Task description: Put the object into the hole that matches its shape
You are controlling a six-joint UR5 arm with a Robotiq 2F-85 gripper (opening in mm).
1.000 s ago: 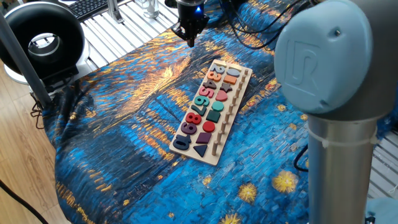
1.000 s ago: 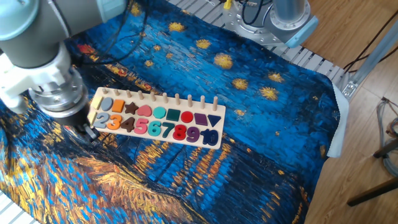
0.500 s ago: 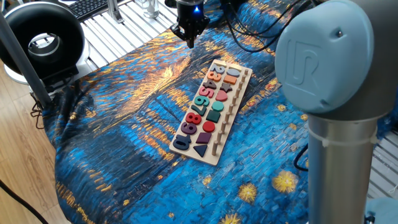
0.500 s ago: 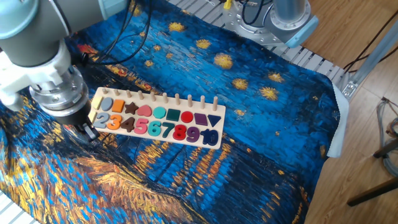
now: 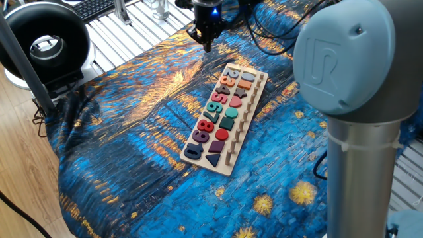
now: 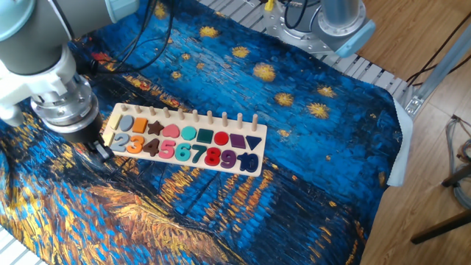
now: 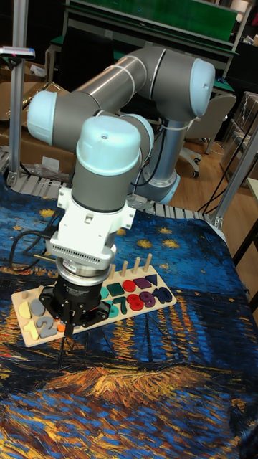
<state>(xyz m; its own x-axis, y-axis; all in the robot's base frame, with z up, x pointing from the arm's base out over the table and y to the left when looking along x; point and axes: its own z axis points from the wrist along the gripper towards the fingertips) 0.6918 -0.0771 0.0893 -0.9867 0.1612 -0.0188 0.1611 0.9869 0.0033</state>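
Observation:
The long pale wooden puzzle board [image 5: 232, 163] lies on the blue and gold cloth with coloured numbers and shapes in it. The yellow 1 fills the far end of its number column. My gripper [image 5: 207, 43] hangs just beyond that end, a little to the left of the 1. In the other fixed view the gripper [image 6: 100, 151] sits right at the board's [image 6: 193, 120] left end, beside the 1. Its fingers are pinched together, shut, with no object showing between them. In the tall fixed view the gripper shows clearly below the wrist.
A row of upright pegs [image 5: 242, 123] runs along the board's far long side. A black ring-shaped device [image 5: 43, 39] stands at the back left off the cloth. The arm's big grey joint [image 5: 353, 59] blocks the right of one fixed view. Slatted metal table [image 6: 383, 73] borders the cloth.
The gripper has moved a short way toward the board's end with the 1, still shut. The board and its pieces have not moved.

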